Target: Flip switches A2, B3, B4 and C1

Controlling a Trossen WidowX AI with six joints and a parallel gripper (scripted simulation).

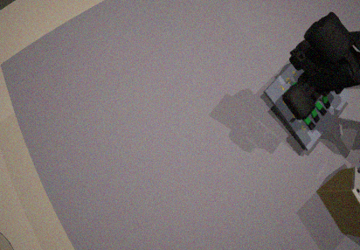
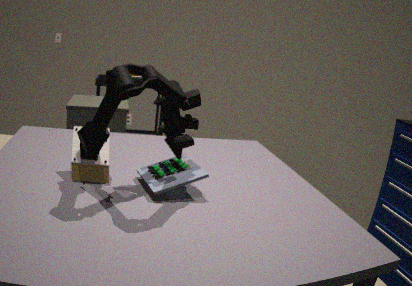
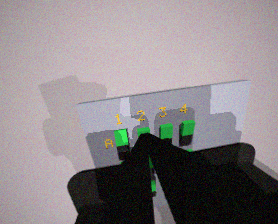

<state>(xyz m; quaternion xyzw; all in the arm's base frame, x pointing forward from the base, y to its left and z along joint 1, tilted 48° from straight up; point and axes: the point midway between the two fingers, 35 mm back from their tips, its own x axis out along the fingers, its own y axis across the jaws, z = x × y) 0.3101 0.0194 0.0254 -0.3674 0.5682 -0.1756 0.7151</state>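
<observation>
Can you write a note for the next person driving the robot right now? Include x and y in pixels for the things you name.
Pincer (image 2: 180,157) (image 3: 144,137): shut, nothing in it, tip at or just above the A2 switch (image 3: 143,131).
Panel (image 1: 313,143) (image 2: 159,187) (image 3: 230,95): tilted, on the table (image 1: 153,106) (image 2: 280,226) (image 3: 40,30).
Done: can't tell; the pincer hides much of A2 and row B.
Left: check A2, B3, B4, C1, then lift clear and hold still.
</observation>
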